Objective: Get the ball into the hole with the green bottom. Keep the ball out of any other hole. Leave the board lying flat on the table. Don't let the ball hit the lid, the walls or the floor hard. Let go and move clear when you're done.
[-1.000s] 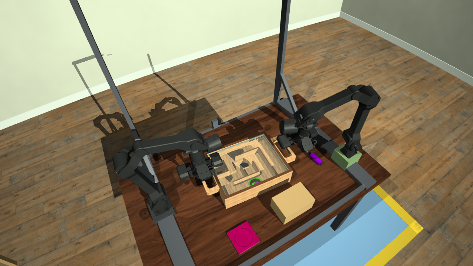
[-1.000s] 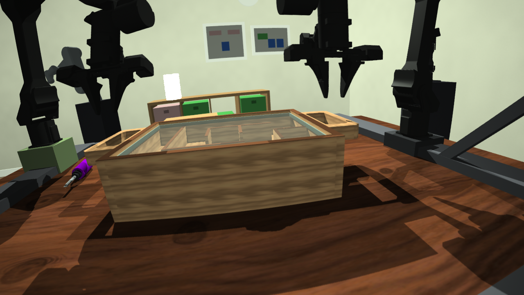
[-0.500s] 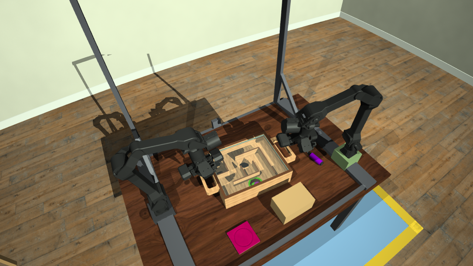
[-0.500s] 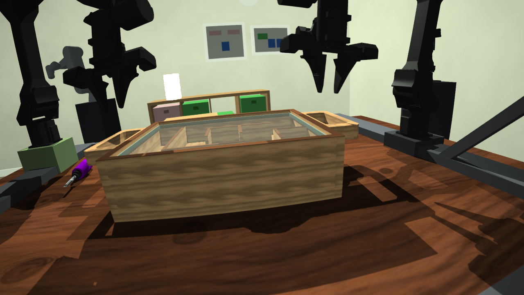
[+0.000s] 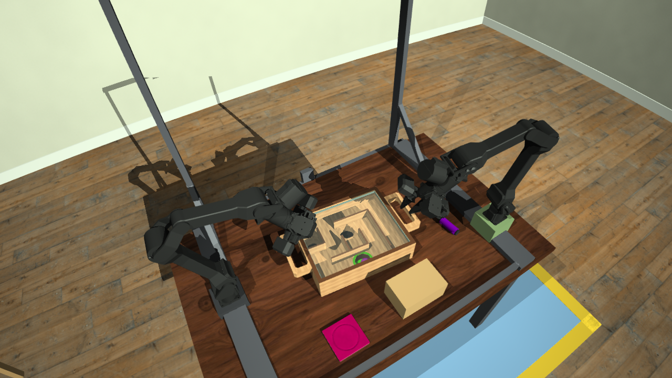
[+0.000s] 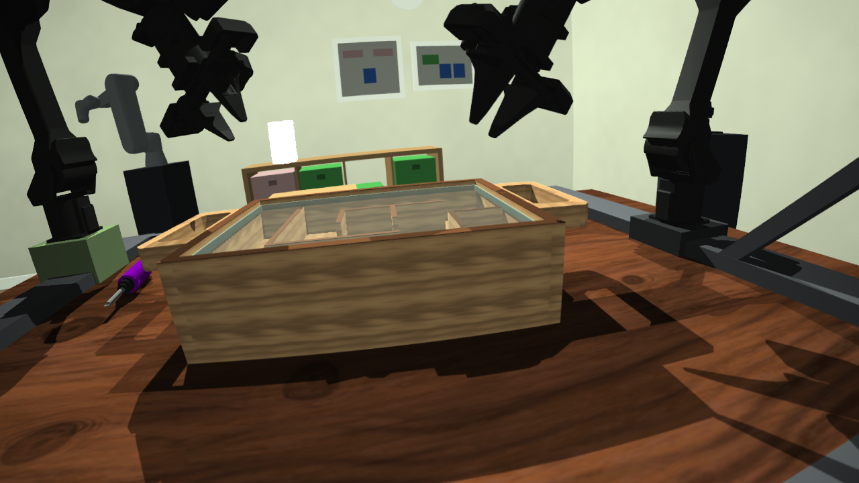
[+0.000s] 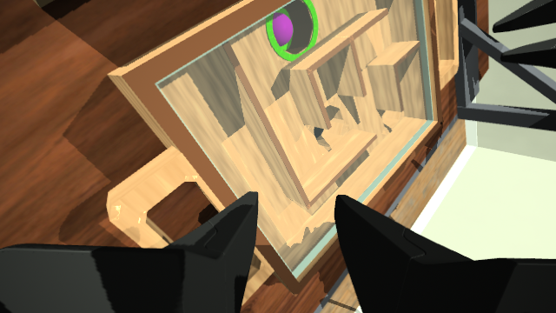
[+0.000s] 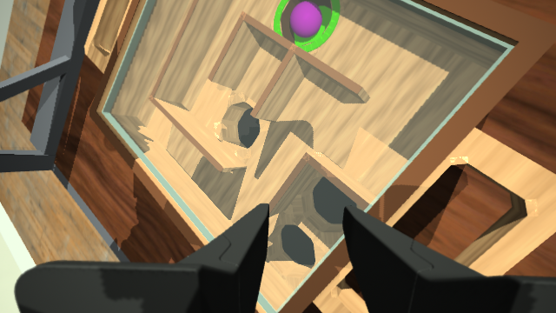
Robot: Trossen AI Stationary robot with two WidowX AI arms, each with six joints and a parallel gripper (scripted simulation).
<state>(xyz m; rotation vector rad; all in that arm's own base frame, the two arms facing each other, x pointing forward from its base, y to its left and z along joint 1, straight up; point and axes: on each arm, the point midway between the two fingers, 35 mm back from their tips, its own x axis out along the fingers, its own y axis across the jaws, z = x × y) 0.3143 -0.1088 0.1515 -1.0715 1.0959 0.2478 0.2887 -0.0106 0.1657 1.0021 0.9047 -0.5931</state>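
Your ball [image 5: 364, 260] [image 7: 282, 29] [image 8: 306, 19] sits inside the green-rimmed hole [image 5: 355, 256] [image 7: 315, 26] [image 8: 336, 17], whose wall should keep it from rolling. The board [image 5: 366, 274] [image 6: 372, 294] [image 7: 143, 89] [image 8: 478, 83] looks flat on the counter [image 5: 282, 324] [image 6: 420, 420] [image 7: 43, 109] [image 8: 521, 87], as you need. Your left gripper [image 5: 409, 207] [image 6: 238, 129] [image 7: 296, 203] and right gripper [image 5: 300, 225] [image 6: 484, 129] [image 8: 306, 214] hang above it, fingers partly spread, gripping and touching nothing, likely so neither jolts the board.
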